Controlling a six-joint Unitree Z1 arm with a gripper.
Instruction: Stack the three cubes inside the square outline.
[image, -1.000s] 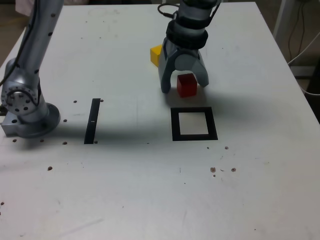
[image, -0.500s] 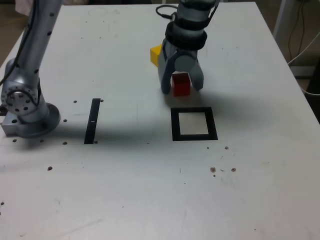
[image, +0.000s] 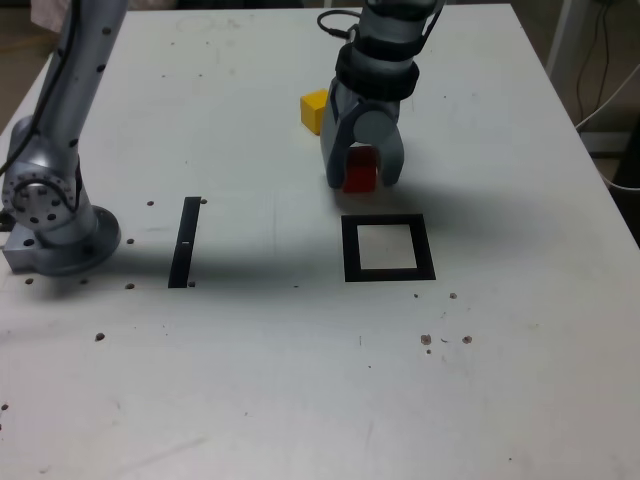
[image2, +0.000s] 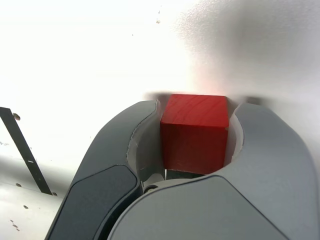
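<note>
We see the gripper (image: 361, 178) pointing down at the white table (image: 520, 360), its two grey jaws clamped on the red cube (image: 360, 174). In the wrist view the same red cube (image2: 194, 131) sits squarely between the jaws, each curved inner face pressed against one side of it. We cannot tell whether the cube rests on the table or is just clear of it. It lies just beyond the far edge of the square outline (image: 388, 248), whose white centre holds nothing. The yellow cube (image: 314, 109) stands farther back, toward the exterior view's left of the gripper, apart from it. We find no green cube in either view. A thin black strip (image: 186, 241) lies well to the exterior view's left of the outline, near the arm's base (image: 55, 225).
</note>
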